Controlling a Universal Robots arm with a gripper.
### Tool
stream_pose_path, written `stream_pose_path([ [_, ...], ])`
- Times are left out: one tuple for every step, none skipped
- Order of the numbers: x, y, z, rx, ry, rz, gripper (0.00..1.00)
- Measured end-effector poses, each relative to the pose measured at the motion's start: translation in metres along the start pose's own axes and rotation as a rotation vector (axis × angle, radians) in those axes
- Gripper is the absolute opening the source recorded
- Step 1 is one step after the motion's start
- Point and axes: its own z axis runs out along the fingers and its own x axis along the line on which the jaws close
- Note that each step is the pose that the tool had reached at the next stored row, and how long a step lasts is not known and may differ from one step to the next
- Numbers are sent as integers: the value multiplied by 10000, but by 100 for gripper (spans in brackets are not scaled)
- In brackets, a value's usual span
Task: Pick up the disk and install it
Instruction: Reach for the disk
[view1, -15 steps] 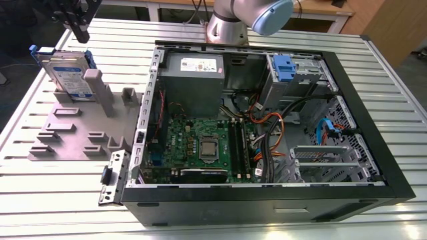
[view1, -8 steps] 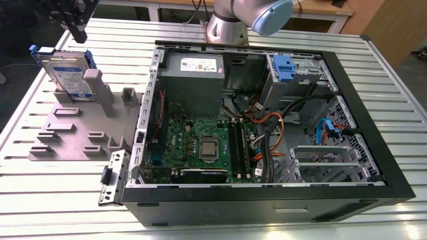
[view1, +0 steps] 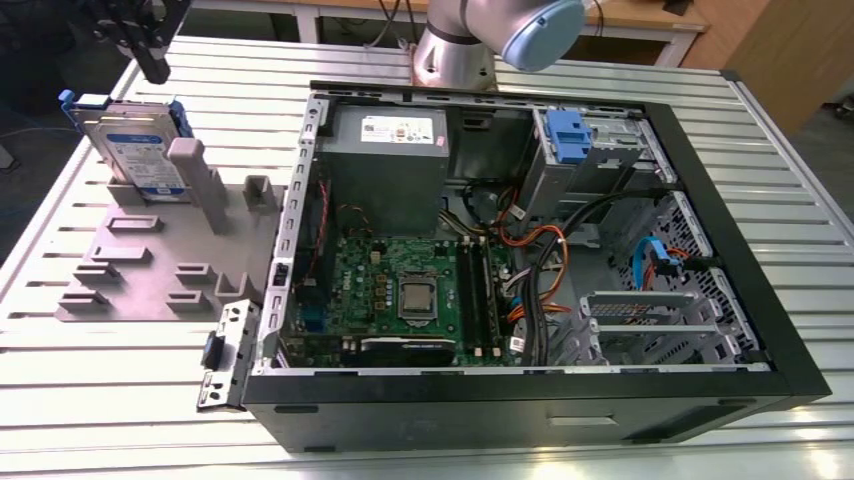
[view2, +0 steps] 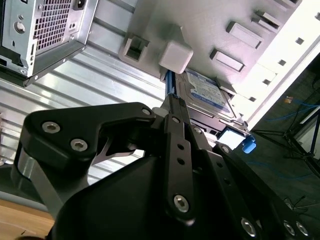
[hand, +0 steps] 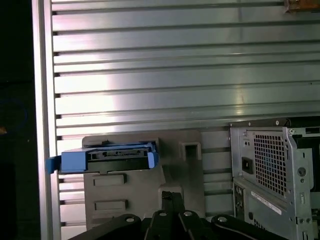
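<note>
**Jaws closed and empty above the disk's stand**

The black jaws are closed on nothing, their tips together, and they hang in the air over the ribbed aluminium table (view1: 120, 400). Below them, near but not touching, stands the disk (view1: 134, 150), a flat silver-grey hard drive with a white-and-blue label, framed by a blue plastic carrier. It sits on edge, slightly tilted, in a slot of a grey moulded plastic fixture (view1: 147, 270) that lies flat on the table.

In the first wrist view the disk (hand: 110, 159) is seen edge-on ahead of the jaws, with one of its blue end tabs reaching past the fixture (hand: 145, 190) on the left. In the second wrist view the disk (view2: 205, 92) shows its labelled face just beyond the jaw tips.

A tall grey post (view1: 187, 170) of the fixture rises just beside the disk. The jaw tips are nearest to the top of this post (view2: 176, 54), though apart from it.

Well away from the jaws, past the fixture, a black desktop computer case (view1: 747, 300) lies on its side with the panel off. Inside it are a green motherboard (view1: 400, 290), a grey box-shaped power supply (view1: 387, 150) and a blue drive-bay bracket (view1: 567, 135). The disk is outside this case, not yet installed. The grey robot arm (view1: 467, 40) rises from the table beyond the case.
</note>
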Motion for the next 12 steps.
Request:
stream_pose_path([
  [17, 4, 1, 0, 0, 0, 11],
  [41, 5, 2, -1, -1, -1, 11],
  [66, 5, 2, -1, -1, 0, 11],
  [91, 4, 3, -1, -2, 0, 11],
  [115, 3, 3, -1, -2, -1, 11],
  [137, 2, 3, -1, -1, -1, 11],
  [158, 4, 4, -1, -1, -1, 11],
  [176, 6, 3, 0, 0, -1, 11],
  [195, 13, 4, 0, 0, 0, 11],
  [212, 22, 6, -1, -1, 0, 11],
  [231, 34, 7, -1, -1, 0, 11],
  [251, 45, 9, -1, -1, 0, 11],
])
